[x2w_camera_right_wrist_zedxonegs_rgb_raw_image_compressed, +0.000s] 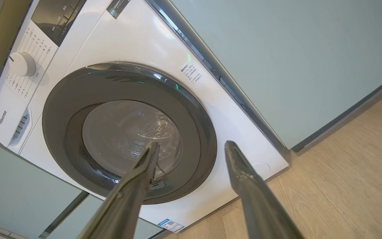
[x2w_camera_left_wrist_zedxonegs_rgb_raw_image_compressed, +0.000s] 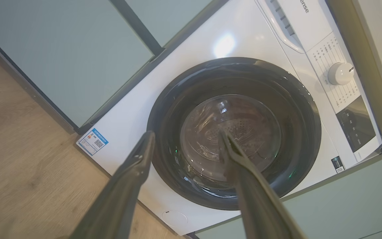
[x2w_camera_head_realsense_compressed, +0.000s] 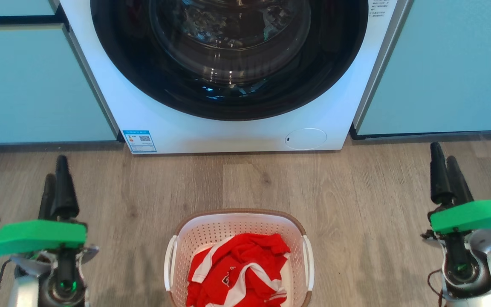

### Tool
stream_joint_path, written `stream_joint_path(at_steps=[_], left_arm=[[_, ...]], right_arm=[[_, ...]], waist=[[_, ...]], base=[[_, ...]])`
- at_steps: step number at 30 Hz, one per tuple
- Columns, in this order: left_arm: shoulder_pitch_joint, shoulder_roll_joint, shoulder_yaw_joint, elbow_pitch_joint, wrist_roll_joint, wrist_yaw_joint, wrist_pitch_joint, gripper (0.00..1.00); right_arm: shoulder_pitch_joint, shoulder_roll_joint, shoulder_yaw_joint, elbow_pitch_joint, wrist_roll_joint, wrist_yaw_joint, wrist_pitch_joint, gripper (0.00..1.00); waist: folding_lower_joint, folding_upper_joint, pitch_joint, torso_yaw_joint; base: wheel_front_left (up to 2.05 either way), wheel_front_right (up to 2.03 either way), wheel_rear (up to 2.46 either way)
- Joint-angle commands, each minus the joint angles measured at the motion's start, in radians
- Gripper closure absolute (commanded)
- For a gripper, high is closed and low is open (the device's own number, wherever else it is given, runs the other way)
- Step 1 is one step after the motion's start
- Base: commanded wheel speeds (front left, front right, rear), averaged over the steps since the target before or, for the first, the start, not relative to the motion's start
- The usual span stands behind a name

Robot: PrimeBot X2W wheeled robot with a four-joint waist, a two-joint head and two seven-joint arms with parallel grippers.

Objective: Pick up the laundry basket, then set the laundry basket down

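item: laundry basket point(x2w_camera_head_realsense_compressed: 228, 228), on the floor point(x2w_camera_head_realsense_compressed: 356, 192) between my two pincers, well apart from each, behind their tips.
left gripper point(x2w_camera_head_realsense_compressed: 56, 170): fingers parted, empty.
right gripper point(x2w_camera_head_realsense_compressed: 443, 153): likewise.
step, as i judge it: swing both inward and down, one to each side handle point(x2w_camera_head_realsense_compressed: 169, 264), and lift evenly.
nearby: red garment point(x2w_camera_head_realsense_compressed: 237, 268) inside; washing machine point(x2w_camera_head_realsense_compressed: 228, 132) ahead of both tips, no obstruction.
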Motion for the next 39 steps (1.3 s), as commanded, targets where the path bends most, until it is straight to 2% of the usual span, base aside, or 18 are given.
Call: stream_joint_path(at_steps=[1, 6, 9, 19, 20, 24, 28, 31, 33, 39], left_arm=[[-0.055, 0.010, 0.000, -0.063, 0.053, 0.015, -0.014, 0.00], [-0.057, 0.011, -0.050, -0.105, 0.191, 0.071, -0.029, 0.00], [-0.062, 0.034, -0.094, -0.130, 0.266, 0.116, -0.037, 0.00], [-0.082, 0.169, -0.324, -0.143, 0.437, 0.356, -0.067, 0.00], [-0.082, 0.169, -0.324, -0.143, 0.437, 0.356, -0.067, 0.00], [-0.098, 0.213, -0.423, -0.134, 0.456, 0.423, -0.078, 0.00], [-0.112, 0.237, -0.490, -0.127, 0.463, 0.444, -0.090, 0.00], [-0.112, 0.232, -0.506, -0.131, 0.460, 0.450, -0.099, 0.00], [-0.104, 0.229, -0.504, -0.123, 0.463, 0.437, -0.105, 0.00], [-0.077, 0.213, -0.492, -0.061, 0.520, 0.352, -0.125, 0.00]], right_arm=[[-0.068, -0.009, 0.012, -0.056, -0.044, 0.003, -0.014, 0.00], [-0.077, -0.009, 0.028, -0.088, -0.132, 0.004, -0.029, 0.00], [-0.082, -0.010, 0.040, -0.106, -0.176, 0.004, -0.038, 0.00], [-0.083, -0.010, 0.118, -0.142, -0.378, 0.004, -0.067, 0.00], [-0.083, -0.010, 0.118, -0.142, -0.378, 0.004, -0.067, 0.00], [-0.072, -0.011, 0.146, -0.131, -0.437, 0.005, -0.079, 0.00], [-0.059, -0.011, 0.171, -0.093, -0.474, 0.005, -0.091, 0.00], [-0.054, -0.011, 0.184, -0.068, -0.495, 0.005, -0.099, 0.00], [-0.052, -0.012, 0.194, -0.047, -0.512, 0.005, -0.105, 0.00], [-0.053, -0.012, 0.225, 0.005, -0.583, 0.005, -0.126, 0.00]], waist=[[0.0000, 0.0000, 0.001, 0.001], [0.0000, 0.0000, 0.003, 0.001], [0.0000, 0.0000, 0.005, -0.001], [0.0000, 0.0000, 0.003, -0.011], [0.0000, 0.0000, 0.003, -0.011], [0.0000, 0.0000, 0.003, -0.016], [0.0000, 0.0000, 0.003, -0.020], [0.0000, 0.0000, 0.003, -0.021], [0.0000, 0.0000, 0.003, -0.021], [0.0000, 0.0000, -0.001, -0.024]], base=[[0.00, 0.00, 0.00], [0.00, 0.00, 0.00], [0.00, 0.00, 0.00], [0.00, 0.00, 0.00], [0.00, 0.00, 0.00], [0.00, 0.00, 0.00], [0.00, 0.00, 0.00], [0.00, 0.00, 0.00], [0.00, 0.00, 0.00], [0.00, 0.00, 0.00]])
